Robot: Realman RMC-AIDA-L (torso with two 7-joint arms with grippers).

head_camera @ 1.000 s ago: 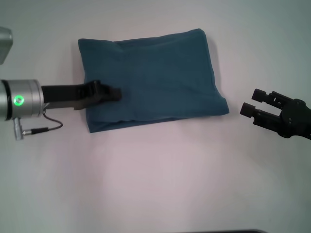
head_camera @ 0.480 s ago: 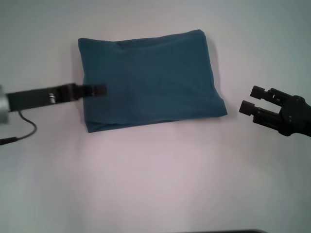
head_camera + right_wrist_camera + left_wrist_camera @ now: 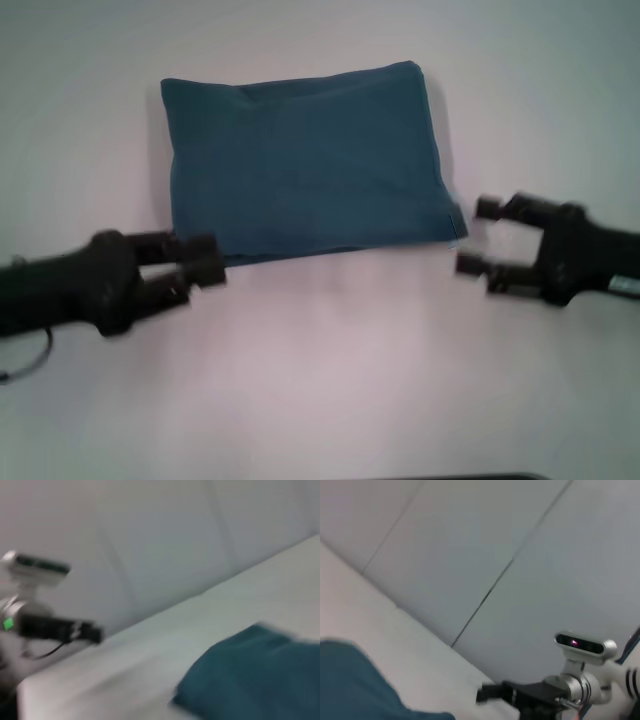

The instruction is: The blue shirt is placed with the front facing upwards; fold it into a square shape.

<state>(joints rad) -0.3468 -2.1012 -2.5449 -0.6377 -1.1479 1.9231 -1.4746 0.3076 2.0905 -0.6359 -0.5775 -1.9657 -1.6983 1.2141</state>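
Blue shirt (image 3: pixel 308 165) lies on the white bench (image 3: pixel 330 380) folded into a flat rectangle, plain side up.

Left gripper (image 3: pixel 208 260) sits at the shirt's near-left corner, its 2 fingers apart with a narrow gap and nothing between them. I cannot tell whether the tips touch the hem.

Right gripper (image 3: pixel 478 236) is just beside the shirt's near-right corner, its 2 fingers spread wide and holding nothing.

Head view alone shows the whole shirt outline and both grippers relative to it.

Left wrist view catches only 1 rounded edge of the shirt (image 3: pixel 355 685), with the right gripper (image 3: pixel 487 694) beyond it and a grey panelled wall (image 3: pixel 485 555) behind.

Right wrist view shows a shirt corner (image 3: pixel 255 680) and the left gripper (image 3: pixel 92 634) on the far side of it.
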